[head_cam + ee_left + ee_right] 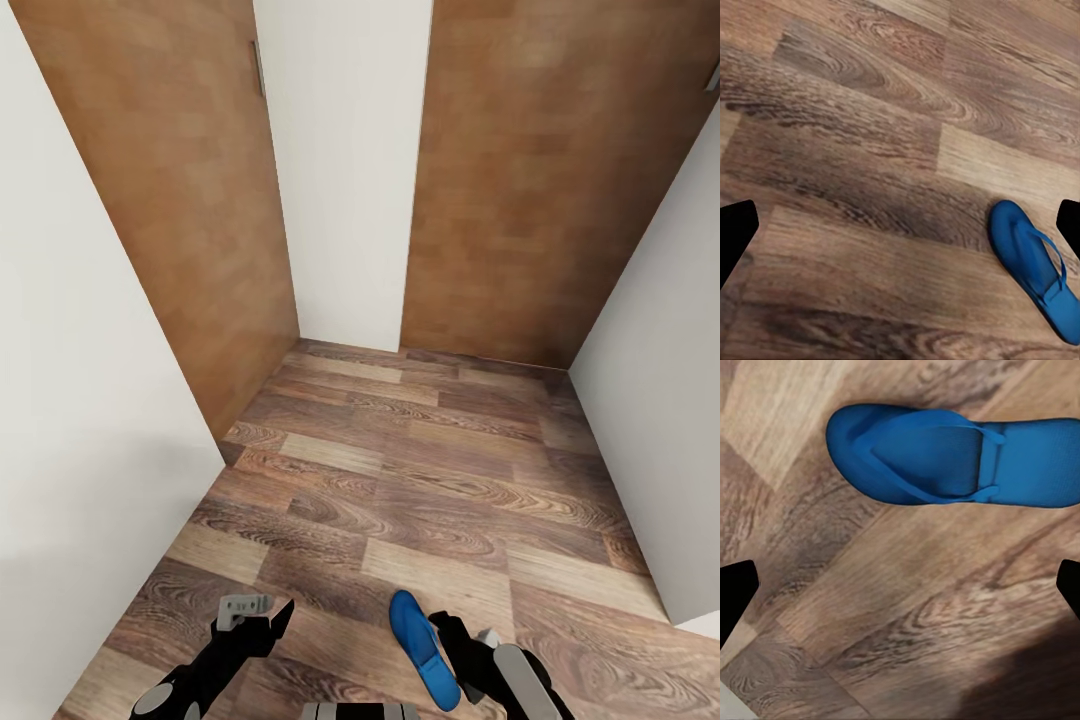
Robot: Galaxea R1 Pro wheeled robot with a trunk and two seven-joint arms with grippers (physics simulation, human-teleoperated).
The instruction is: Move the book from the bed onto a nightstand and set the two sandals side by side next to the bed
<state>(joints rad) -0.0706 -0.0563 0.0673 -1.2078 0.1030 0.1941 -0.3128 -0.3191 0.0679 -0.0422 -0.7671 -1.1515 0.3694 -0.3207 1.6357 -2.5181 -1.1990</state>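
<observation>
Facing a narrow corner of the bedroom: white wall [345, 170] ahead between two tan doors [175, 190], more white wall on both sides, wood plank floor [420, 480] below.

One blue sandal [424, 648] lying flat on the floor at the bottom of the head view, sole down, strap up, rounded toe pointing away toward the doors. Placed between the two arms, just beside the right hand [455, 640] and close enough that touching or apart cannot be told; well apart from the left hand [262, 622]. Seen in the right wrist view [945, 454] with its heel end cut off, resting on the planks with nothing gripping it; seen again in the left wrist view [1035, 266], off to one side over bare floor.

Left hand low over the floor, dark fingers [735, 236] spread wide at both edges of its wrist view, nothing between them. Right hand likewise low, fingers [735, 596] apart at both edges of its own view, empty, sandal lying beyond the tips rather than between them.

No contact visible between either hand and the floor
</observation>
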